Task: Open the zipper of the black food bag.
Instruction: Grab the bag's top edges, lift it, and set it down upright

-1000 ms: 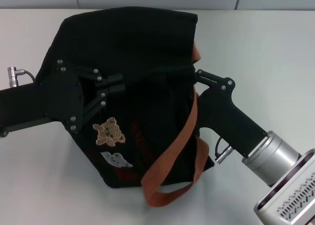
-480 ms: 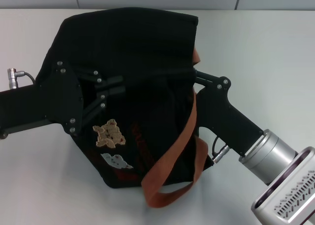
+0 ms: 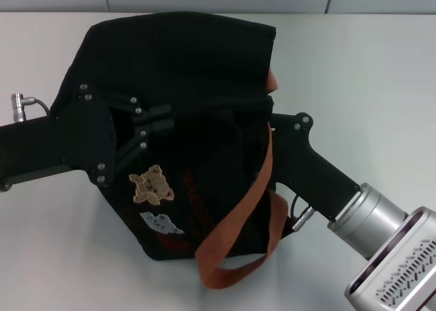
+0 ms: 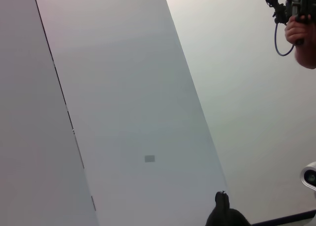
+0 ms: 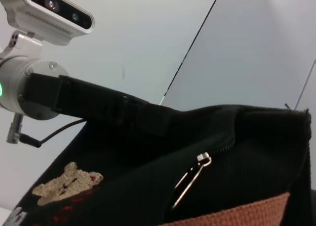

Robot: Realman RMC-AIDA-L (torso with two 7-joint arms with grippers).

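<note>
The black food bag (image 3: 191, 59) lies on the white table, bear patch (image 3: 151, 185) and orange-brown handle (image 3: 235, 222) facing me. My left gripper (image 3: 162, 117) reaches in from the left and is shut on a fold of fabric at the bag's top. Against the bag's right side, by the handle, sits my right gripper (image 3: 274, 120), its tip hidden by the fabric. In the right wrist view the zipper (image 5: 223, 146) runs along the black fabric. Its silver pull tab (image 5: 190, 181) hangs slanted below the slider. The left gripper (image 5: 148, 118) shows behind the bag's edge.
White table (image 3: 361, 66) stretches around the bag on all sides, with a panelled wall at the back. The left wrist view shows wall panels and a person's hand (image 4: 302, 33) holding a device far off.
My right gripper has slid a little toward me along the bag's right side, and the arm has moved further in. The left gripper and bag have barely shifted.
</note>
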